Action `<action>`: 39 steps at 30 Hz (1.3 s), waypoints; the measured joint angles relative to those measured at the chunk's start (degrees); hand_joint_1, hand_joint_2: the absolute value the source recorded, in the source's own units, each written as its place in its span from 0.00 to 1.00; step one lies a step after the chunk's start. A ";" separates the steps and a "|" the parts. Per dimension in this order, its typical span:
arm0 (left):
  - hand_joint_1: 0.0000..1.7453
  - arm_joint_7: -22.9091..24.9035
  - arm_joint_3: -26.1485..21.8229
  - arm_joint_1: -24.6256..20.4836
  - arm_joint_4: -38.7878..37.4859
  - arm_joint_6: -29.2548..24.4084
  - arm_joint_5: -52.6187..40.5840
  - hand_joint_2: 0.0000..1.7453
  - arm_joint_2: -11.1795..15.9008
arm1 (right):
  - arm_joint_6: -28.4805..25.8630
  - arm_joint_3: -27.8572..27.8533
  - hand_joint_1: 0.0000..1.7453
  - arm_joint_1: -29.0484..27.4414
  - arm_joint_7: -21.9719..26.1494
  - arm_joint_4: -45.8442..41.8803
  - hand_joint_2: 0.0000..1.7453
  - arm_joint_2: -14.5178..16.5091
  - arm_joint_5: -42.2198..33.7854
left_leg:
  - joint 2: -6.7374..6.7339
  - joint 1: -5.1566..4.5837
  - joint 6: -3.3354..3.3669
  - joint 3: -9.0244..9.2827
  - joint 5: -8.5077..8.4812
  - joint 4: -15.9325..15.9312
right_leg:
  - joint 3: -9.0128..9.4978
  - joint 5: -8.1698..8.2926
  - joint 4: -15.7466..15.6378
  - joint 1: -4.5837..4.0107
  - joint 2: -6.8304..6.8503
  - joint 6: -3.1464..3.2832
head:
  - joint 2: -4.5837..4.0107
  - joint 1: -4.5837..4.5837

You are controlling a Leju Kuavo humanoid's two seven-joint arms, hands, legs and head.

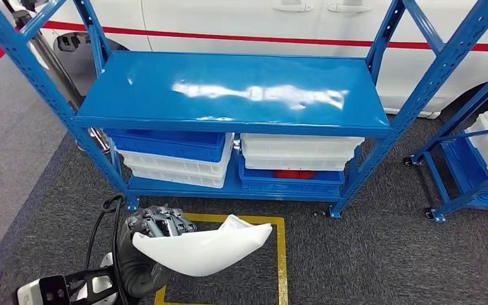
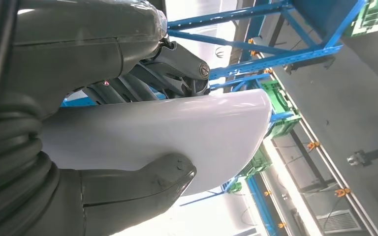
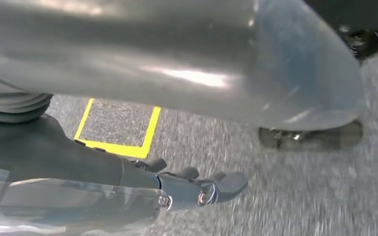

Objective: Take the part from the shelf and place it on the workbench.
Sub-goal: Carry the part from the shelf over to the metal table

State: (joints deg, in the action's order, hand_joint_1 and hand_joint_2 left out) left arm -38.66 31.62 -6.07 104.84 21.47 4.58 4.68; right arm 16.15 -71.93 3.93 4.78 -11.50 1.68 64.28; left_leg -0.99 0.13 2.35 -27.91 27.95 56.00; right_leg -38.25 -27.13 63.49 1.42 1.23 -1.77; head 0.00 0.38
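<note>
A: Where is the part?
B: 1 curved white plastic part (image 1: pixel 203 249) sits in the left hand (image 1: pixel 155 223), thumb under it and fingers (image 2: pixel 177 73) over it, in front of the blue metal shelf (image 1: pixel 229 92).
A: Crates?
B: 6 under the shelf's top board: 2 blue, 4 white.
A: Right hand (image 3: pixel 197 189)?
B: Fingers straight, holding nothing, over grey carpet (image 3: pixel 275 196).

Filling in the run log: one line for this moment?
stage: part taken | left hand: holds white part | right hand: holds nothing, hangs over floor | blue shelf top: bare | workbench: unseen
</note>
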 joint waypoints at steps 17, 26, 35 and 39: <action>1.00 3.36 2.25 -3.15 -2.45 -0.92 -1.83 1.00 1.25 | -0.90 0.02 0.00 -0.24 -0.34 -0.04 0.00 -0.73 0.57 | 2.10 0.03 -2.84 -9.07 4.28 12.68 | 6.19 1.28 -6.48 -0.16 -0.59 2.84 | 0.00 0.45; 1.00 4.42 2.91 -4.03 -3.21 -2.38 -2.22 1.00 1.44 | -1.37 0.03 0.00 -0.05 0.31 -0.04 0.00 -0.72 0.84 | -1.45 0.32 -2.69 -3.18 -0.75 2.12 | 5.67 1.08 -5.29 -0.20 4.23 1.17 | 0.00 0.44; 1.00 4.71 4.57 -4.94 -4.15 -2.89 -3.04 1.00 1.77 | -1.05 0.14 0.00 -0.15 0.92 0.00 0.00 -0.80 1.70 | 2.98 0.34 -0.16 -4.43 -3.09 1.18 | -1.18 -7.20 10.45 0.16 -1.13 -0.18 | 0.00 -0.13; 1.00 4.21 5.16 -5.22 -4.67 -2.40 -2.76 1.00 2.00 | -0.97 0.32 0.00 -0.18 1.78 0.00 0.00 -1.10 1.99 | 5.57 0.33 -0.90 -5.03 -2.96 2.23 | 4.80 -1.20 -1.21 0.59 -3.99 0.02 | 0.00 -0.15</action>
State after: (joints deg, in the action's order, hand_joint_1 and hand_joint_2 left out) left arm -34.46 36.77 -11.29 100.17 19.08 1.83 6.68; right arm 15.18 -71.62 3.75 6.56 -11.50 0.58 66.26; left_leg 4.58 0.46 1.45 -32.94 25.00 58.24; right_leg -33.45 -28.32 62.28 2.01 -2.76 -1.75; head 0.00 0.23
